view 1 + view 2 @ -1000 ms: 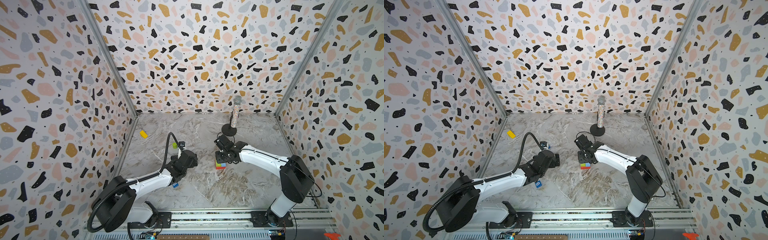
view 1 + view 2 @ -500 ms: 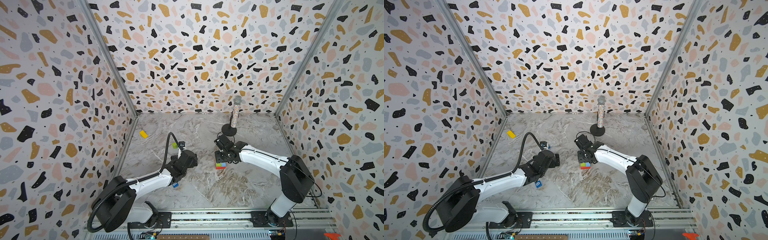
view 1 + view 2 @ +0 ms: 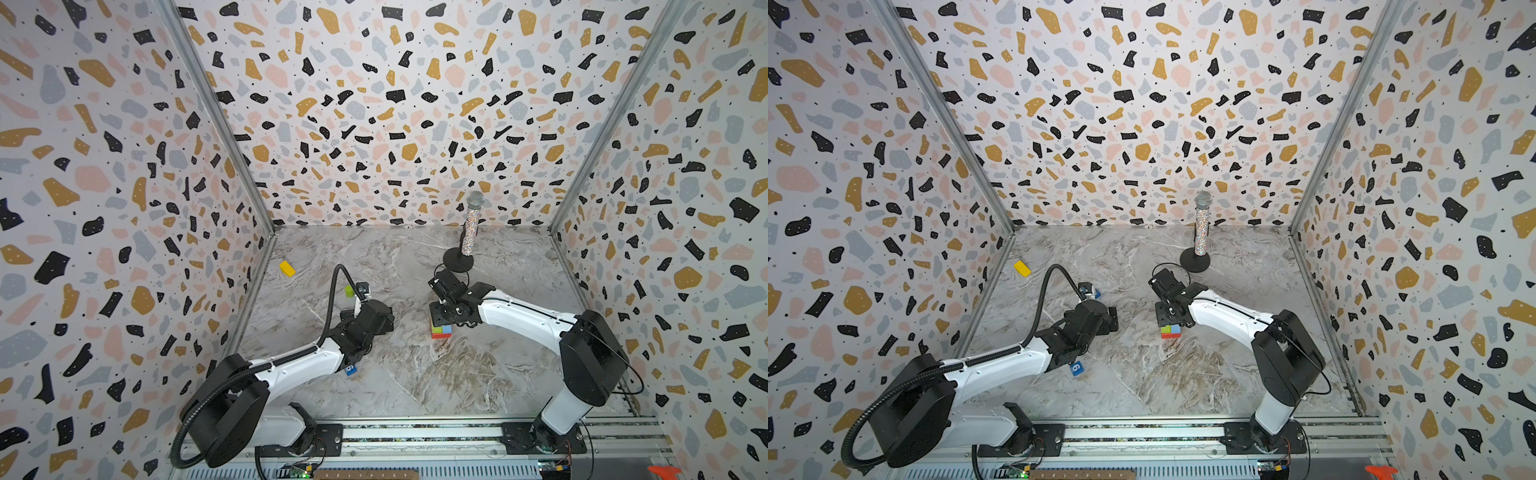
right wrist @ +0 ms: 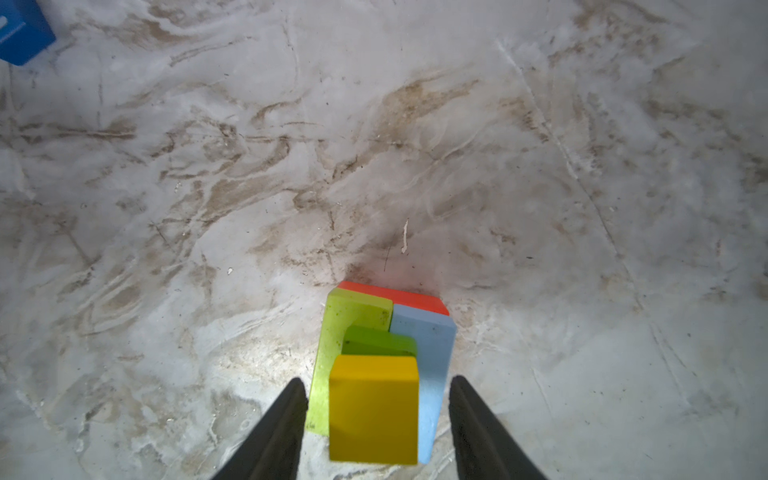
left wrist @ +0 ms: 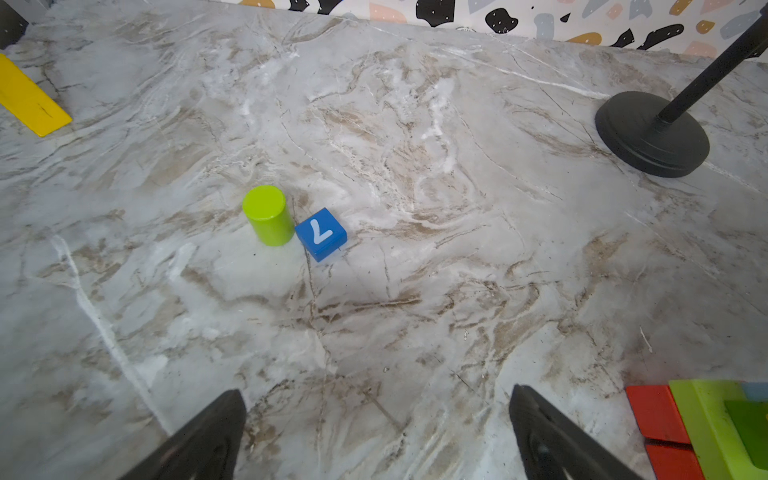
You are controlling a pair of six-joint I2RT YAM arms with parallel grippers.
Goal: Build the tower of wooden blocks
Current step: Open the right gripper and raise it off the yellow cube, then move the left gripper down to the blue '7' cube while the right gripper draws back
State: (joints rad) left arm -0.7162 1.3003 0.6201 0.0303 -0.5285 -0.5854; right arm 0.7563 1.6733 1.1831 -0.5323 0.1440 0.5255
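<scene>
Straddling the narrow multicoloured wood-block tower (image 4: pixel 353 311) on the marbled tabletop (image 5: pixel 415 291), the right pincer (image 4: pixel 378 379) stands parted, clear of the topmost yellow wooden brick (image 4: pixel 374 411); a crooked withdrawal could clip and topple it. The left pincer (image 5: pixel 376 390) gapes empty.

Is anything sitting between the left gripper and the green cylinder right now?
Nothing visible. In the left wrist view only bare table lies between the open left gripper and the green cylinder. The blue numbered cube sits close beside the cylinder, not in front, though it may crowd one finger.
</scene>
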